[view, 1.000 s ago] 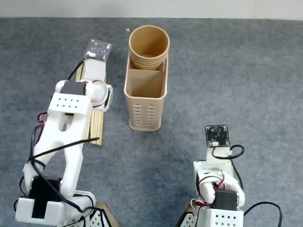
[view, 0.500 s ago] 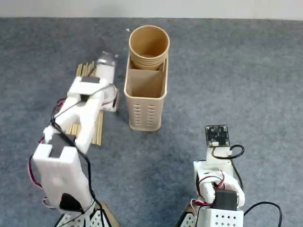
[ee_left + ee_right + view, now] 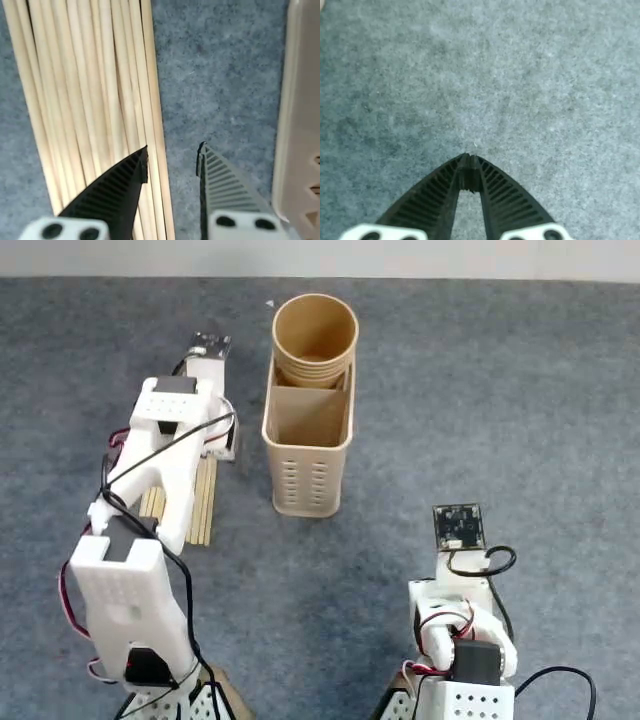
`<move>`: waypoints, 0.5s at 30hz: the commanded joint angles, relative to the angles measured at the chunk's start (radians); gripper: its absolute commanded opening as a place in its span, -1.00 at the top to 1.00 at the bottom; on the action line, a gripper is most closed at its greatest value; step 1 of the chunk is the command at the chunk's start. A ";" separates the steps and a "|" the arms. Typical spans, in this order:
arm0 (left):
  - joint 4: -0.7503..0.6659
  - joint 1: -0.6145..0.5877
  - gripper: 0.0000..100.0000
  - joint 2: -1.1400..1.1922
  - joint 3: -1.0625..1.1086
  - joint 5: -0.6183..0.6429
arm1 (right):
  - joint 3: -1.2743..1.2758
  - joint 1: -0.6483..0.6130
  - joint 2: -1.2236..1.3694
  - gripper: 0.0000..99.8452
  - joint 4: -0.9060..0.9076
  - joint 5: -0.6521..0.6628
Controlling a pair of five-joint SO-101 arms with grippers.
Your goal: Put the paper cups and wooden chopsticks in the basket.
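The left gripper [image 3: 172, 152] has two fingers set moderately apart with nothing clamped between them. The dark finger [image 3: 131, 172] hangs over the outermost stick of the flat row of pale, round wooden chopsticks [image 3: 85, 100]. The grey finger [image 3: 212, 175] hangs over bare grey carpet [image 3: 220, 75], between the sticks and the basket wall. In the left wrist view about ten sticks lie side by side, touching, though their seams run too close together for a sure count.

From the high view the chopsticks [image 3: 205, 505] lie on the carpet [image 3: 500, 390] just beside the basket, parallel to its long side. Most of the bundle is covered by the white left arm [image 3: 165, 460], which stretches over it from the near edge of the table.

The one tall beige plastic basket [image 3: 305, 480], with slotted walls, stands upright near the middle and is split into two compartments. Its wall also shows in the left wrist view [image 3: 300, 125]. The far compartment holds one nested stack of brown paper cups [image 3: 315, 335], mouth up. About four or five rims show one below another, and the exact number is hard to tell.

The right gripper [image 3: 469, 160] has its two dark ribbed fingers [image 3: 442, 190] pressed tip to tip, gripping nothing, pointed down at plain carpet. The white right arm [image 3: 460, 640] sits folded close to its base, well apart from the basket and the chopsticks.
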 commanded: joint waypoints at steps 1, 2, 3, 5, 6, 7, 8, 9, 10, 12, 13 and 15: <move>-0.023 -0.005 0.64 0.016 -0.015 0.011 | 0.153 0.012 -0.015 0.99 0.007 0.006; -0.034 -0.005 0.66 0.033 -0.016 0.011 | 0.153 0.012 -0.015 0.99 0.007 0.006; -0.041 -0.005 0.69 0.048 -0.016 0.011 | 0.153 0.012 -0.015 0.99 0.007 0.006; -0.043 -0.007 0.74 0.068 -0.028 0.011 | 0.153 0.012 -0.015 0.99 0.007 0.006; -0.038 -0.008 0.76 0.082 -0.045 0.011 | 0.153 0.012 -0.015 0.99 0.007 0.006; -0.032 -0.008 0.77 0.093 -0.061 0.011 | 0.153 0.012 -0.015 0.99 0.007 0.006; -0.025 -0.008 0.79 0.104 -0.071 0.011 | 0.153 0.012 -0.015 0.99 0.007 0.006; -0.017 -0.008 0.79 0.116 -0.085 0.011 | 0.153 0.012 -0.015 0.99 0.007 0.006; -0.008 -0.008 0.81 0.124 -0.096 0.011 | 0.153 0.012 -0.015 0.99 0.007 0.006; 0.014 -0.008 0.87 0.133 -0.125 0.009 | 0.153 0.012 -0.015 0.99 0.007 0.006; 0.031 -0.010 0.92 0.131 -0.143 0.006 | 0.153 0.012 -0.015 0.99 0.007 0.006; 0.072 -0.010 1.00 0.119 -0.191 0.005 | 0.153 0.012 -0.015 0.99 0.007 0.006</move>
